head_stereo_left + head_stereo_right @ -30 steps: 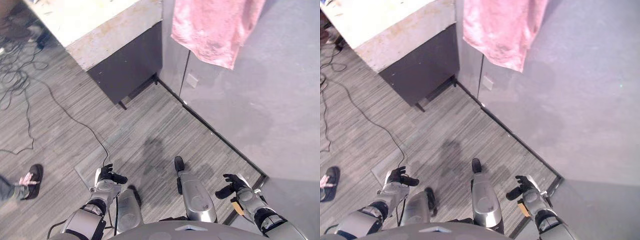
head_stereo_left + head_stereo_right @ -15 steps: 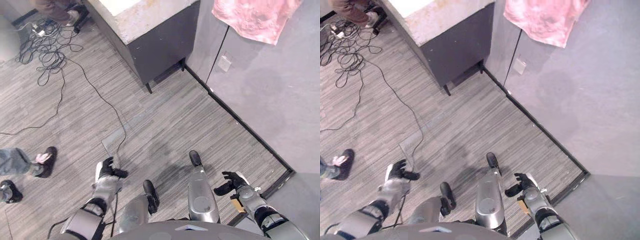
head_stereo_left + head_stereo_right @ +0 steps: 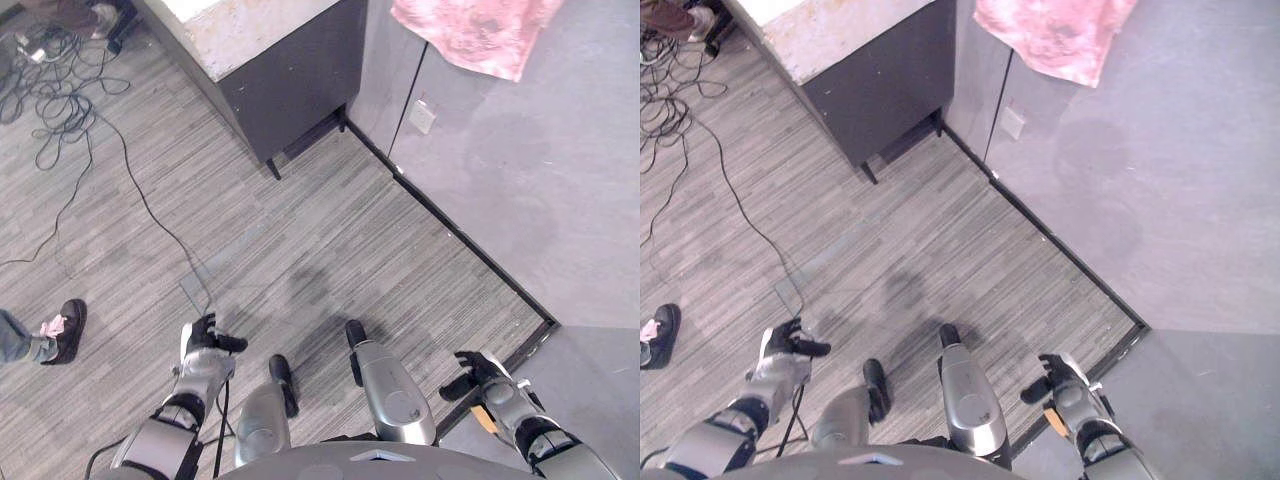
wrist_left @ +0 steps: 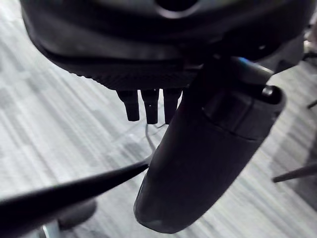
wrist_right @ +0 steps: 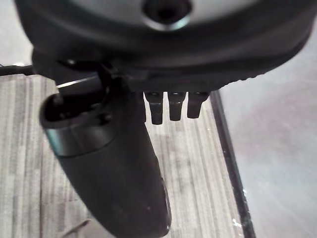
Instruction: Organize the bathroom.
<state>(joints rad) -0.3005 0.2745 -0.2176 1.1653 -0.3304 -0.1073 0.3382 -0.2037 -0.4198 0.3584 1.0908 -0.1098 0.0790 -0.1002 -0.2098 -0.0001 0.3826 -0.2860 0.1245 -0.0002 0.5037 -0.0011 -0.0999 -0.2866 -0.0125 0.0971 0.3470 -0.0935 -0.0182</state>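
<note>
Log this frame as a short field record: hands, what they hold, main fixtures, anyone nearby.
left hand: low over the floor, fingers relaxed, holding nothing
right hand: low near the wall's base, fingers relaxed, holding nothing
pink towel: hanging on the grey wall, ahead of the robot
cabinet: dark, pale countertop, standing beside the wall
floor: grey wood-look planks
person: a shoe to the robot's left

left hand (image 3: pixel 203 340), right hand (image 3: pixel 480 372), both low, fingers relaxed
</note>
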